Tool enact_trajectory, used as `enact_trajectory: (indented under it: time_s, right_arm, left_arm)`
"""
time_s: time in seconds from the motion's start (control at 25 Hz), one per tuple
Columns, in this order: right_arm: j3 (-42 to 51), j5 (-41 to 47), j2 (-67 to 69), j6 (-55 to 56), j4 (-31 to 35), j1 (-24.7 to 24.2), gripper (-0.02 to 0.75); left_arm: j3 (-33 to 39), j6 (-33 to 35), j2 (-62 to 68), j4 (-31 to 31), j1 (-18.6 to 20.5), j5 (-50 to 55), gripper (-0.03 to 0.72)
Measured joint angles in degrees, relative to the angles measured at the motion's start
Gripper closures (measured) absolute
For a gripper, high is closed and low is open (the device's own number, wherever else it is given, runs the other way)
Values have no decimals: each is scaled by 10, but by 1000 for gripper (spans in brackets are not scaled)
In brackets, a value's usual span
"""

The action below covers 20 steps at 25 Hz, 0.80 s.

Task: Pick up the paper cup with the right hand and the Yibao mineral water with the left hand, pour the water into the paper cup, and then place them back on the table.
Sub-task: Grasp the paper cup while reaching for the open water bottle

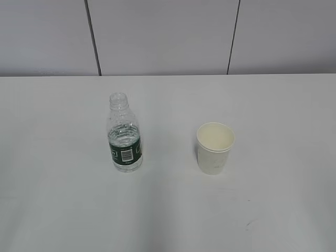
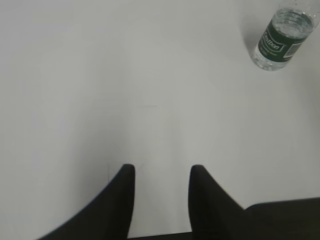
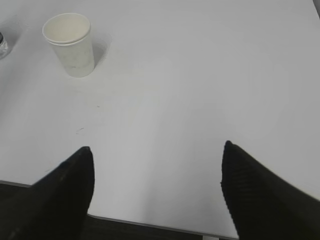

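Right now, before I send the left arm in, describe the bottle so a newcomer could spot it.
On the white table, it stands left of the paper cup. The Yibao mineral water is clear ribbed plastic, dark green label, uncapped, taller than the cup.

The bottle (image 1: 125, 137) stands upright on the table (image 1: 52, 210), left of the middle in the exterior view. The cup (image 1: 214, 148) stands upright to its right, well apart from it and slightly nearer the front edge. Behind both, the table runs back to a wall (image 1: 168, 37).

In the left wrist view the bottle (image 2: 281, 37) sits at the far upper right, well ahead and to the right of the left tool (image 2: 161, 175), which is over bare table (image 2: 100, 75).

In the right wrist view the cup (image 3: 70, 44) stands at the upper left, well ahead and to the left of the right tool (image 3: 157, 155), over the table's (image 3: 200, 75) near edge.
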Motion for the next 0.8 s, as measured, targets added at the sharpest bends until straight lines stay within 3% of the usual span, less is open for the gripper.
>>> enact_trajectory:
  time_s: [0.8]
  right_arm:
    - [0, 0, 0, 0, 0, 0, 150]
  left_arm:
    - [0, 0, 0, 0, 0, 0, 452]
